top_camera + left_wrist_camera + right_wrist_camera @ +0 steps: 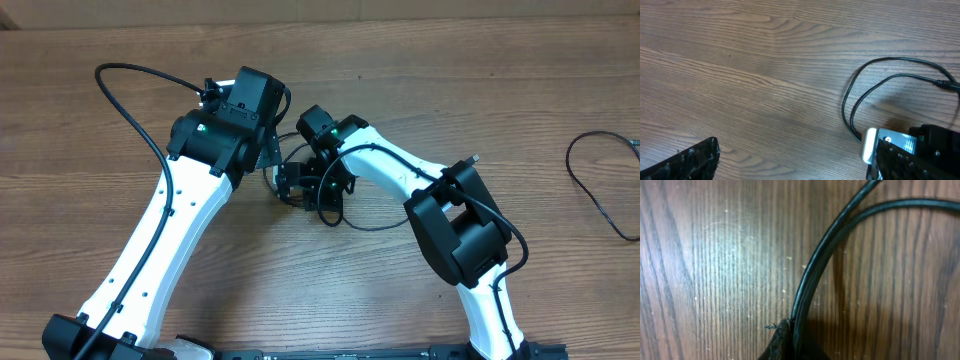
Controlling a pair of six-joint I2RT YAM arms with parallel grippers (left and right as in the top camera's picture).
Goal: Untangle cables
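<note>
The cables (pixel 846 97) are thin black cords lying looped on the wooden table, one ending in a small plug (pixel 946 85). In the right wrist view two strands (pixel 812 275) curve up from between my fingertips. My right gripper (pixel 790 342) is shut on these cables at the table's middle (pixel 318 190). My left gripper (pixel 272 142) hovers just to the left of it, open, with bare wood between its fingers (pixel 692 160) and nothing held. From overhead the two grippers hide most of the bundle.
Another thin black cable (pixel 592 185) lies loose near the table's right edge. Thicker black cords run along both white arms (pixel 150 150). Bare wood lies behind and to the left of the grippers.
</note>
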